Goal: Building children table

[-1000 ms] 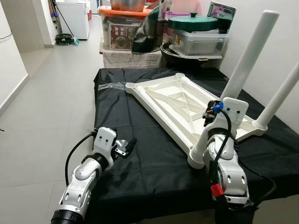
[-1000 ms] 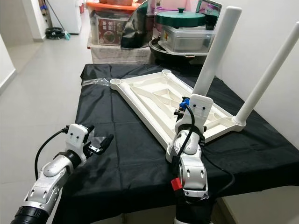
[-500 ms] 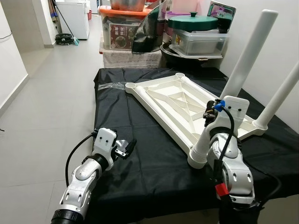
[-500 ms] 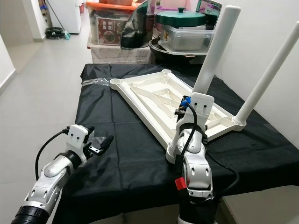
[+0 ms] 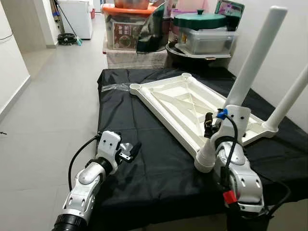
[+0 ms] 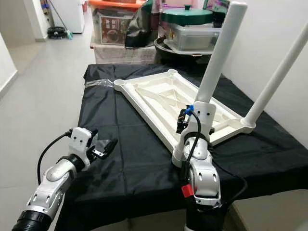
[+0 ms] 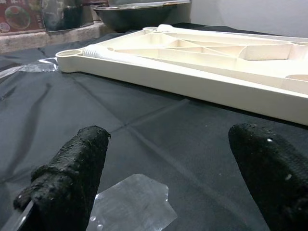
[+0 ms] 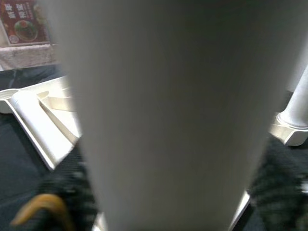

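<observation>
black cloth (image 5: 144,178) covers the worktop, which stands on a pale tiled floor (image 5: 53,91) beside a white wall (image 5: 288,43). behind it sit stacked storage boxes (image 5: 126,29), a clear tub (image 5: 209,42) with a green lid (image 5: 198,20) and a dark bowl (image 5: 185,53).

the white tabletop (image 5: 183,103) lies upside down on the cloth, ribs facing up, running diagonally from the far left corner toward the right. two legs stand in its corner sockets: a near leg (image 5: 208,153) at the corner closest to the robot and a far leg (image 5: 288,98) by the wall. the socket (image 5: 136,87) at the far left corner is open, as is the one beside it (image 5: 186,76).

the right end effector (image 5: 211,132) is up against the near leg, just above the socket; in the right wrist view the leg (image 8: 173,115) fills the space between its fingers (image 8: 284,183), which sit on either side of it, open around it.

the left end effector (image 5: 131,150) hovers low over the cloth at the near left of the worktop, well apart from the tabletop, fingers (image 7: 72,178) spread with nothing between them. a scrap of clear plastic (image 7: 130,207) lies on the cloth just under it. more clear plastic (image 5: 113,87) lies near the far left corner.
</observation>
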Motion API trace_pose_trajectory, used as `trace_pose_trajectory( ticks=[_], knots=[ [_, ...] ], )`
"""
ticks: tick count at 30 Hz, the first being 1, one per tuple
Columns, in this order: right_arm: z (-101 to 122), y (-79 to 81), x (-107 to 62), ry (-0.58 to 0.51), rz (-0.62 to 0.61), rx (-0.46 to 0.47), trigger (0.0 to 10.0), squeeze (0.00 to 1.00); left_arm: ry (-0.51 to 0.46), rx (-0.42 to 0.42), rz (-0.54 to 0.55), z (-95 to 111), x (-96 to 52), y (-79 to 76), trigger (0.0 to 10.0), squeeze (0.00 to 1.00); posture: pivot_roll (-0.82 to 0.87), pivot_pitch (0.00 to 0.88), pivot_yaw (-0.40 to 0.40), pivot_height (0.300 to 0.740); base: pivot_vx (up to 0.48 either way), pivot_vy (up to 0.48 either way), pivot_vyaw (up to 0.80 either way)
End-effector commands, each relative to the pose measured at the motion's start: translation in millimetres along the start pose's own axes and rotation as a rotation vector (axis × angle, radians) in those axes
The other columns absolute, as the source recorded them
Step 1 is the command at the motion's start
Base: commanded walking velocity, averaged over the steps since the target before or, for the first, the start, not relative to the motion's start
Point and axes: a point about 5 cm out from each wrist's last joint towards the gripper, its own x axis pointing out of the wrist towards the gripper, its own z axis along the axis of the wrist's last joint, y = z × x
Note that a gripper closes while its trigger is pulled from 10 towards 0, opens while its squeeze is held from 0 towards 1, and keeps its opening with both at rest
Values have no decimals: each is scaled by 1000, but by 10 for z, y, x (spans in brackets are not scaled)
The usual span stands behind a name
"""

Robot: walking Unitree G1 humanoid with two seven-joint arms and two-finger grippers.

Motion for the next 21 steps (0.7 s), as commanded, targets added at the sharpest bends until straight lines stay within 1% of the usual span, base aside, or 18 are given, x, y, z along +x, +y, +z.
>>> trace_pose_trajectory(
  ticks=[1, 3, 8, 11, 15, 17, 18, 19, 20, 21],
  knots=[
    [39, -29, -6, -7, -4, 16, 10000, 1000, 12, 2, -12, -35, 10, -20, 10000, 0, -13, 0, -75, 740, 0, 0, 0],
    [97, -45, -14, -33, -1, 26, 10000, 1000, 12, 1, -15, -39, 15, -27, 10000, 0, -19, 0, -73, 740, 0, 0, 0],
    [148, -62, -29, -48, 5, 31, 10000, 1000, 11, 1, -17, -41, 19, -31, 10000, 0, -20, 0, -72, 740, 0, 0, 0],
    [218, -123, -43, -71, 18, 25, 10000, 1000, 11, 3, -18, -42, 18, -27, 10000, 0, -23, 0, -68, 740, 0, 0, 0],
    [276, -166, -47, -90, 39, 19, 10000, 1000, 12, 4, -18, -42, 15, -19, 10000, 0, -25, 0, -65, 740, 0, 0, 0],
    [349, -222, -52, -110, 69, 6, 10000, 1000, 13, 5, -19, -44, 12, -14, 10000, 0, -28, 0, -63, 740, 0, 0, 0],
    [349, -222, -52, -110, 69, 6, 10000, 1000, 13, 5, -19, -44, 12, -14, 10000, 0, -28, 0, -63, 740, 0, 0, 0],
    [408, -295, -53, -126, 90, -21, 10000, 1000, 14, 5, -21, -47, 11, -16, 10000, 0, -29, 0, -59, 740, 0, 0, 0],
    [408, -295, -53, -126, 90, -21, 10000, 1000, 14, 5, -21, -47, 11, -16, 10000, 0, -29, 0, -59, 740, 0, 0, 0],
    [432, -330, -53, -132, 98, -36, 10000, 1000, 14, 5, -22, -48, 11, -18, 10000, 0, -31, 0, -58, 740, 0, 0, 0]
  ],
)
